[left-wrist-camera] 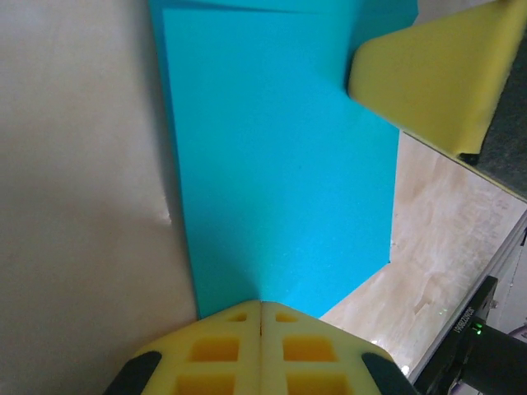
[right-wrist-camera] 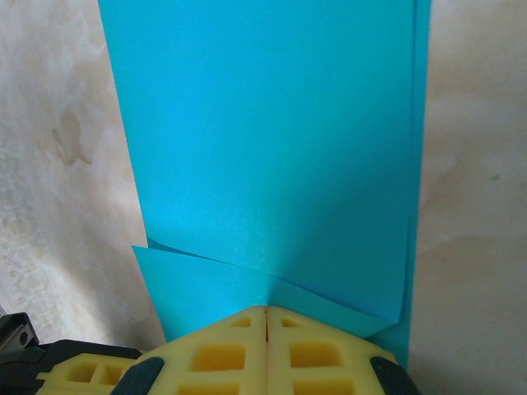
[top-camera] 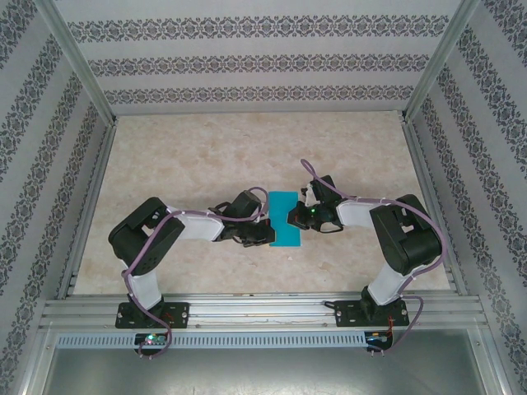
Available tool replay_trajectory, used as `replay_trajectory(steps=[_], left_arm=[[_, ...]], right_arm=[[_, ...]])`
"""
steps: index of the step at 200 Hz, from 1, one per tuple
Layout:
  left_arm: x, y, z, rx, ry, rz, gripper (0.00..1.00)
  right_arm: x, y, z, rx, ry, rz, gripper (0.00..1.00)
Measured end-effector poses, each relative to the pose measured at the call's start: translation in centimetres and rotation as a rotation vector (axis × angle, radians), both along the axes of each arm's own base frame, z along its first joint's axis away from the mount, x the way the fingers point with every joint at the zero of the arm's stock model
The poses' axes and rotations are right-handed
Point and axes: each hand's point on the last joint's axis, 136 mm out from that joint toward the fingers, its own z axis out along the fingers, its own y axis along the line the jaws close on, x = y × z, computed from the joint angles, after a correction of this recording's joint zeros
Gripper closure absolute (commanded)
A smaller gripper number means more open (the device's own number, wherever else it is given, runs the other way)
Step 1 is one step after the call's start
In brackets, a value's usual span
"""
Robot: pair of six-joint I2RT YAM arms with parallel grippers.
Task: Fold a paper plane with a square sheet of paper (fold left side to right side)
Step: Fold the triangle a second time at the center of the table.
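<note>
While the square sheet of paper (top-camera: 282,211) lies folded on the table (top-camera: 198,160), long axis running near to far, the left gripper (top-camera: 265,232) and right gripper (top-camera: 300,217), both clenched shut, touch its opposite long edges, the left one nearer the front

The counter (top-camera: 206,156) is a pale beige slab with a faint marbled, cloudy pattern. Three walls close it in: a back wall (top-camera: 247,58), a left wall (top-camera: 41,123) and a right wall (top-camera: 494,123), all papered off-white with bands of dark grey damask ornament. On the back wall the bands run level; on the side walls they slant with the view. Aluminium posts (top-camera: 80,66) rise at the two far corners, and aluminium side rails (top-camera: 85,214) edge the counter. Along the near edge lie parallel aluminium rails (top-camera: 263,311), then a slotted white cable strip (top-camera: 263,339), then a dull grey metal sheet (top-camera: 247,370). The light is soft and even.
</note>
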Motion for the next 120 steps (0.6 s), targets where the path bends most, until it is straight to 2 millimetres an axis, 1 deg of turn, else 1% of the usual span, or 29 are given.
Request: replay_trajectory(steps=[20,44,61,88,120], left_arm=[[0.3,-0.2,0.5,0.007,-0.007,-0.013,0.99],[1.3,-1.1,1.6,-0.011,-0.039,-0.034,1.00],[1.9,-1.8,2.0,-0.021,-0.054,-0.054,1.00],[2.4,-2.4,1.5,-0.015,-0.058,-0.077,1.00],[2.4,-2.3,0.1,0.014,-0.038,-0.090,1.00]], right_arm=[[0.0,0.0,0.0,0.000,-0.001,0.003,1.00],[0.0,0.1,0.0,0.002,-0.004,0.011,1.00],[0.1,0.2,0.0,0.003,-0.008,0.018,1.00],[0.0,0.2,0.0,0.007,-0.006,0.021,1.00],[0.0,0.2,-0.1,0.007,-0.004,0.021,1.00]])
